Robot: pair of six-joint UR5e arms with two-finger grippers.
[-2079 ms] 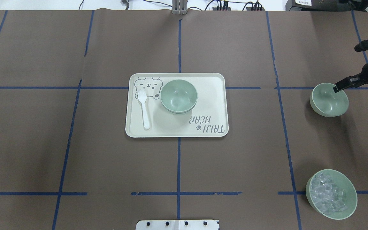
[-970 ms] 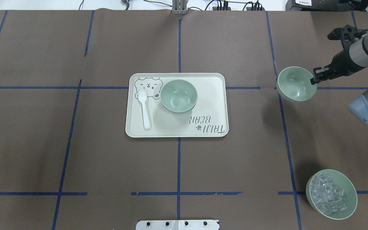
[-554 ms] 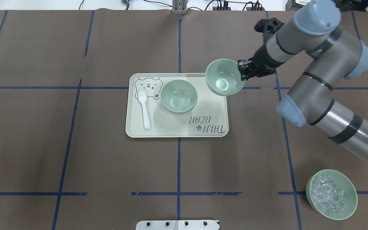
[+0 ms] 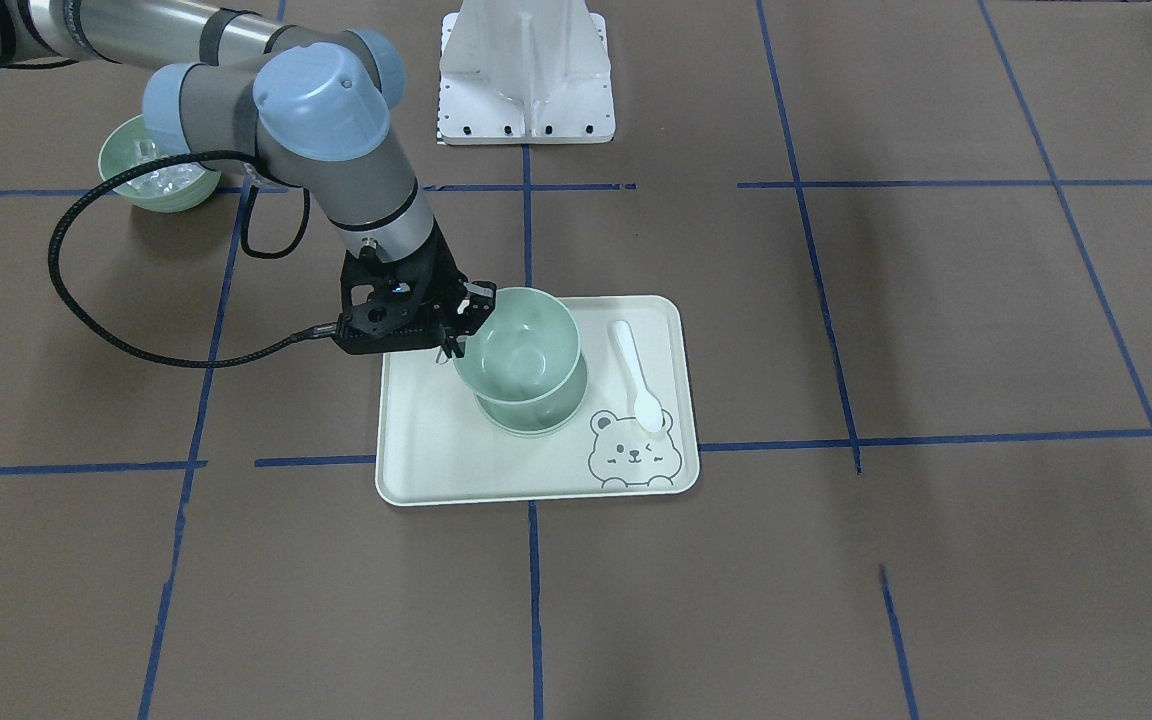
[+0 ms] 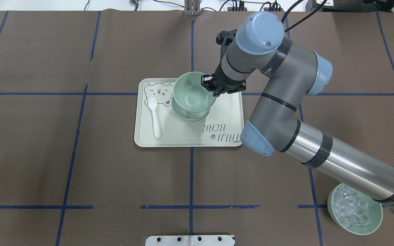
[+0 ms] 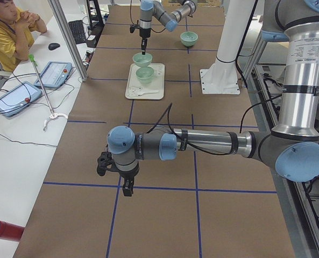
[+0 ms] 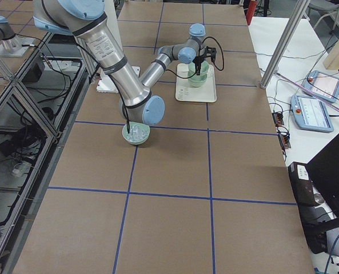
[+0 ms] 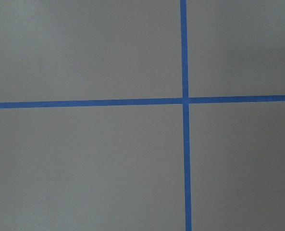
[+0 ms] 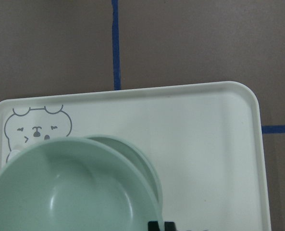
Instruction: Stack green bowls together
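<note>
right gripper (image 5: 209, 84), fingers pinched on the rim of a green bowl (image 5: 192, 94), holds it above the other green bowls (image 5: 191, 117) nested on a cream tray (image 5: 224, 112). a white spoon (image 5: 155, 118) lies beside them. the right arm (image 5: 286, 102) partly covers a bowl of clear cubes (image 5: 354, 213) on the worktop (image 5: 80, 153). left gripper (image 6: 126, 189) hangs well apart; how wide its fingers stand cannot be told.

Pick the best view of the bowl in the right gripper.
Exterior front-facing: the held green bowl shows whole, clearly above the stacked bowls on the tray. Overhead flattens that gap; right wrist crops it; side views show it tiny.
</note>
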